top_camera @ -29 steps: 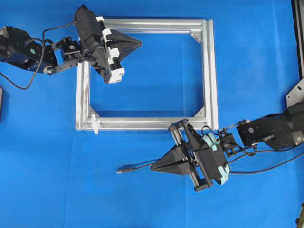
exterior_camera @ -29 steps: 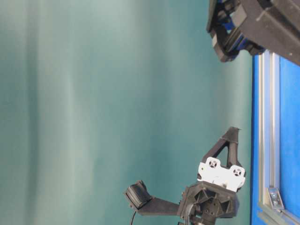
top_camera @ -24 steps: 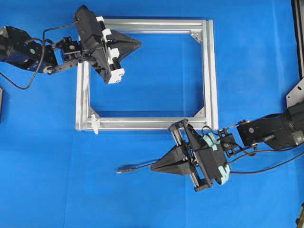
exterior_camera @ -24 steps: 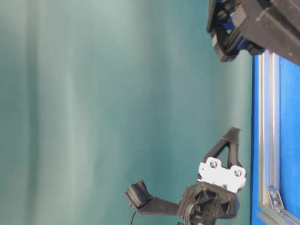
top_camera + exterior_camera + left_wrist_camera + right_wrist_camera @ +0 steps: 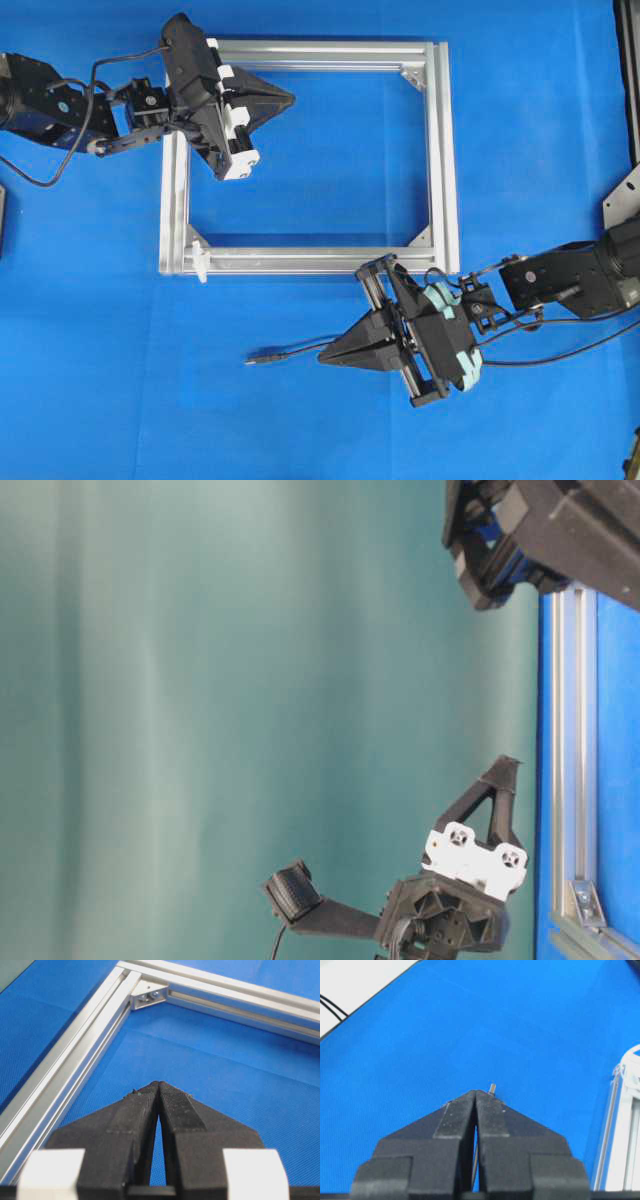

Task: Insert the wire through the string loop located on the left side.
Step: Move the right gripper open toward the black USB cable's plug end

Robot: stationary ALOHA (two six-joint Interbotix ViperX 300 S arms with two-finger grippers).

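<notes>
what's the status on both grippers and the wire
Right gripper shut on thin black wire, plug tip free. Left gripper shut, empty, over silver aluminium frame. Small white string loop unobstructed.

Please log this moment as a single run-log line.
right gripper: shut on wire | left gripper: shut, empty, over frame | string loop: unthreaded
</notes>
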